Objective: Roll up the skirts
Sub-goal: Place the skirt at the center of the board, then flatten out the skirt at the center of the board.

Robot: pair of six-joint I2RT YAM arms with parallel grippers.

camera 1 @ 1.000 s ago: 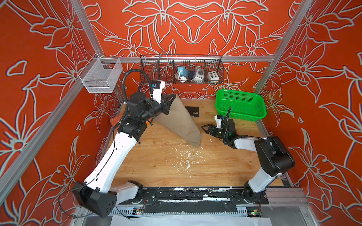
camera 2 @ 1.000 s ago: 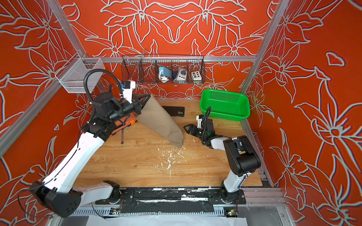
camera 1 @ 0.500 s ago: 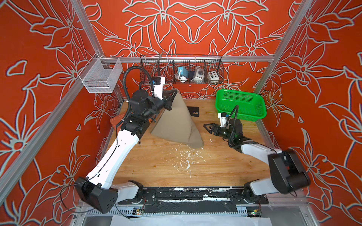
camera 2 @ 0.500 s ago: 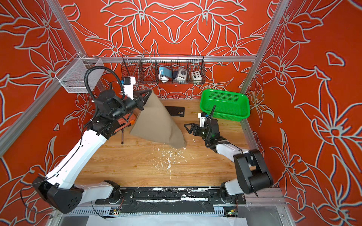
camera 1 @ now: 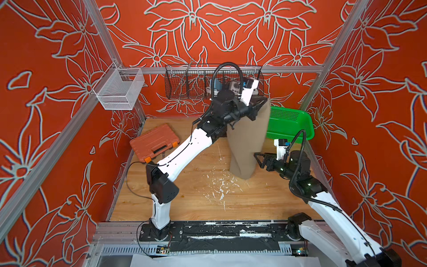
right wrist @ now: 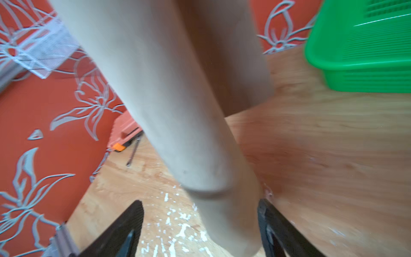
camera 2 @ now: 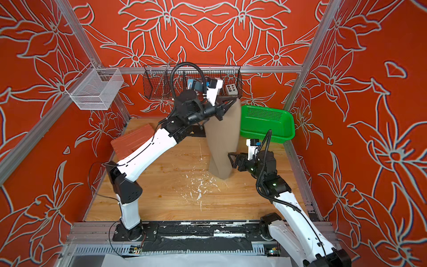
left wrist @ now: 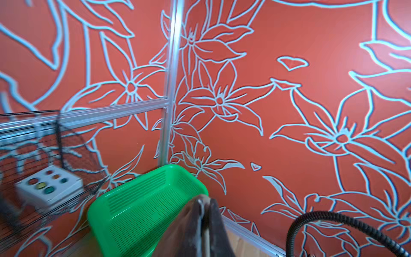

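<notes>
Top views, both: your left gripper [camera 1: 260, 105] is clamped tight on the top edge of the skirt [camera 1: 245, 143]. It holds the cloth high, so it hangs as a long narrow drape over the back right part of the desk [camera 1: 196, 203], just in front of the green basket [camera 1: 291, 120]. Your right gripper [camera 1: 257, 160] sits low, jaws spread wide, at the drape's lower end. Right wrist view: that lower end lies between the two fingers [right wrist: 133, 218], nothing pinched yet.

Step, as I read it: lifting and straightening before laying out, with no rolling begun. Your next move likely calls for closing the right on a lower corner, then spreading the cloth flat on the desk. Take one edge, not the whole bunch.

Cloth: plain taupe, matte, folded lengthwise, twisted low down. Whether the hem touches the desk, cannot tell.
</notes>
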